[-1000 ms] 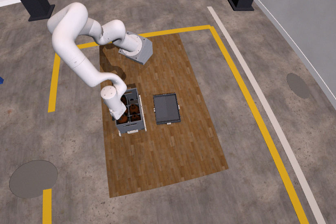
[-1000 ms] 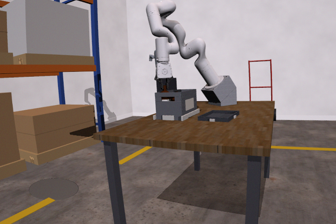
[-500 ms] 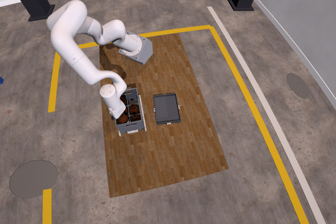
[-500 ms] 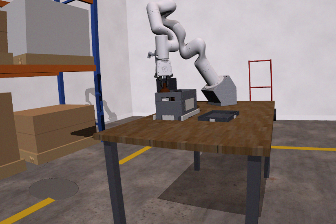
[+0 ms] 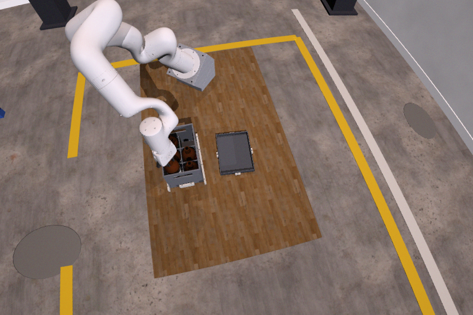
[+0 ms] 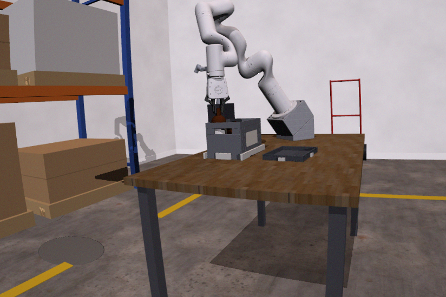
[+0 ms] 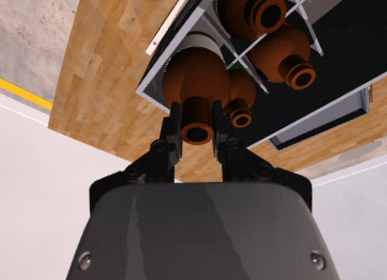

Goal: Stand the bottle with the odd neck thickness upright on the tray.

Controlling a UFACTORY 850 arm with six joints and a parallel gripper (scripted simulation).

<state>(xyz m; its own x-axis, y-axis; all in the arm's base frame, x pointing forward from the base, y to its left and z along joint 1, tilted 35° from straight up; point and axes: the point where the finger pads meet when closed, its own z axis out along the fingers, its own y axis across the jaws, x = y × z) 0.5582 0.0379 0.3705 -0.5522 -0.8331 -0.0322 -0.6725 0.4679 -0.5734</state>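
Brown bottle — hanging roughly upright over its corner cell in the crate, shoulder showing above the near wall, base probably sitting below the rim. End effector closing on the neck, one finger pressing each side just under the mouth. Probably gripping there for gauging neck width while lifting straight. Not proving from these views whether this is the odd one; so not confirming the task's bottle, only seeing candidates in the crate.

Smaller-looking neighbour standing close beside the right-hand finger in the wrist view, leaving little sideways room. Thin dividers separating cells, likely catching the base if moving across too early. Needing a clean vertical rise past the rim first, or straight lowering if rejecting. Tray lying level on the tabletop, apart from the crate, low walls surrounding a bare floor — offering room for standing the chosen bottle centrally, away from edges.
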